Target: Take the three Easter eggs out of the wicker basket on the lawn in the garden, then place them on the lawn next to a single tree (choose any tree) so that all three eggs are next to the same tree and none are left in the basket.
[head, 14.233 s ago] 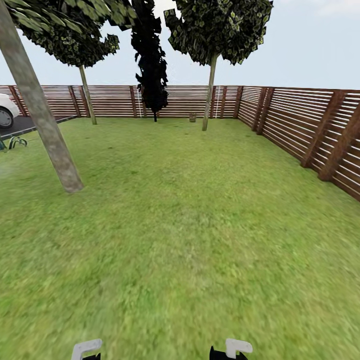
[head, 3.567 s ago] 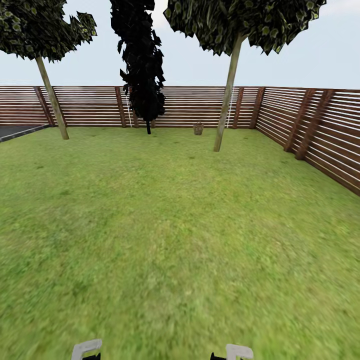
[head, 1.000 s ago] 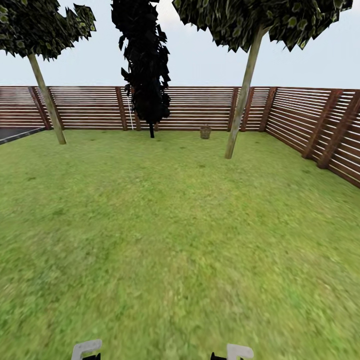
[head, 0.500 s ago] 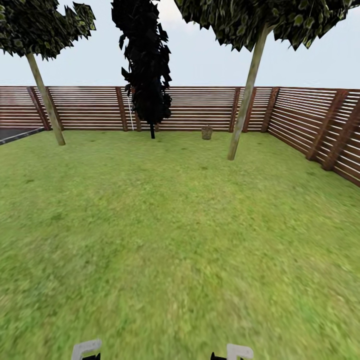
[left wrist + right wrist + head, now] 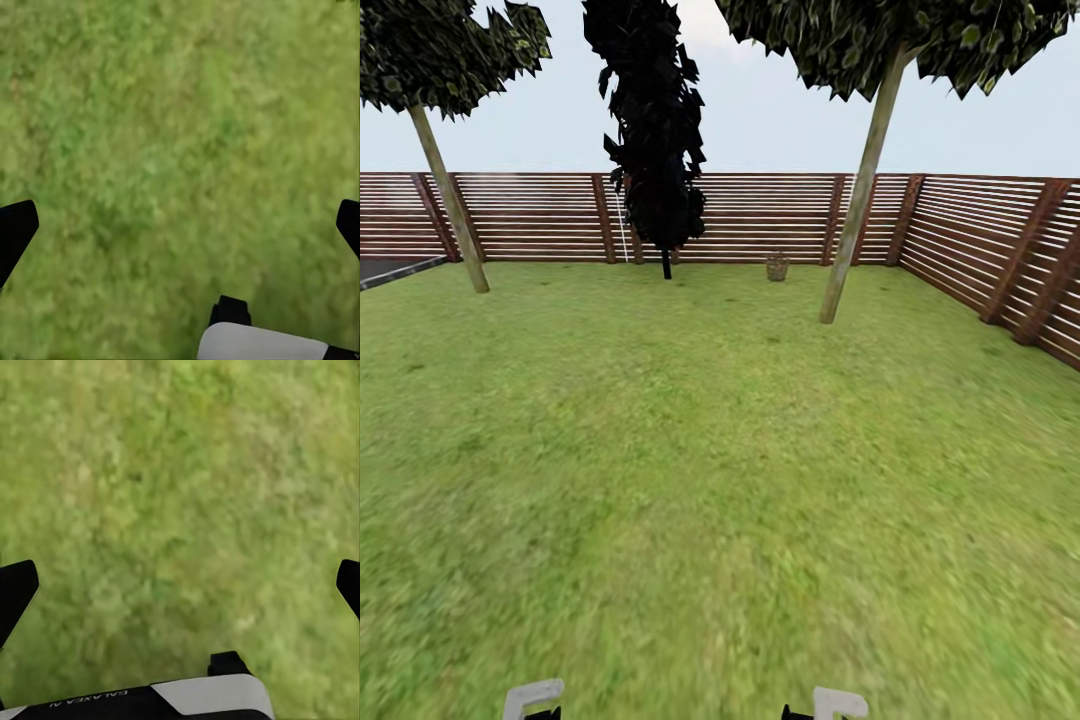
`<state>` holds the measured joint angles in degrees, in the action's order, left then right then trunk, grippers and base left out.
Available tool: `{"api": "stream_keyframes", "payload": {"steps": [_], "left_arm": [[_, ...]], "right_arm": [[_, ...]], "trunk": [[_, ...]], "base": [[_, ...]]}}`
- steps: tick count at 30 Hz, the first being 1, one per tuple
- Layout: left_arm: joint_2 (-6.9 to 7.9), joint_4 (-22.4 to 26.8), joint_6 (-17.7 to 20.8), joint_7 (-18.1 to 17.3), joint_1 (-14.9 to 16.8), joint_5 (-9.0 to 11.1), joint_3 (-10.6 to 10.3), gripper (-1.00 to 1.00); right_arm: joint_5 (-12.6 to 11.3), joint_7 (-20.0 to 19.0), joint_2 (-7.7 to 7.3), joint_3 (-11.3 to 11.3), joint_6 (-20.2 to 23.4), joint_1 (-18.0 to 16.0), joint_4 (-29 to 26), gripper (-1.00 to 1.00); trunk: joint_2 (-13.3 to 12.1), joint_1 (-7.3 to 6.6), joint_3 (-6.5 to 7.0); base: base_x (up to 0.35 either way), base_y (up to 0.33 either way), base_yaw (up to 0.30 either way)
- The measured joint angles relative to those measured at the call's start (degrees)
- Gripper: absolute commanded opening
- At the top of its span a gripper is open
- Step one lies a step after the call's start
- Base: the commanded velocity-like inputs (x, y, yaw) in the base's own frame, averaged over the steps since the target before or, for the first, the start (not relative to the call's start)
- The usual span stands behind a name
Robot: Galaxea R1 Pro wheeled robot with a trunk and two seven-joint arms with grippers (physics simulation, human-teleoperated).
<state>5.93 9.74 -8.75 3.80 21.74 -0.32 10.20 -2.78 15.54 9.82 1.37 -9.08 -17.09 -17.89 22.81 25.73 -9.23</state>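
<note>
- Step in hand: the drive across the lawn (image 5: 720,470) toward the wicker basket (image 5: 777,267), which stands far off by the fence (image 5: 760,215), near the pale-trunked tree (image 5: 857,200); eggs too small to tell.
- Left gripper (image 5: 180,225) and right gripper (image 5: 180,585) spread wide, carrying nothing, over grass.
- Next: close in on the basket before any reach.

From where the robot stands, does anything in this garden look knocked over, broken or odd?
Nothing stands out. The wicker basket stands upright on the lawn by the fence, near a pale-trunked tree. Its contents are too far off to make out.
</note>
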Motion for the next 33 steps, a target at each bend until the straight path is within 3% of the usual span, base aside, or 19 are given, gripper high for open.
{"api": "stream_keyframes", "payload": {"steps": [33], "left_arm": [[-0.03, 0.00, 0.00, 0.01, 0.00, 0.00, 0.00, 1.00]], "right_arm": [[0.00, -0.02, -0.04, 0.01, 0.00, 0.00, 0.00, 1.00]], "trunk": [[0.00, 0.00, 0.00]], "base": [[0.244, 0.108, 0.000]]}}
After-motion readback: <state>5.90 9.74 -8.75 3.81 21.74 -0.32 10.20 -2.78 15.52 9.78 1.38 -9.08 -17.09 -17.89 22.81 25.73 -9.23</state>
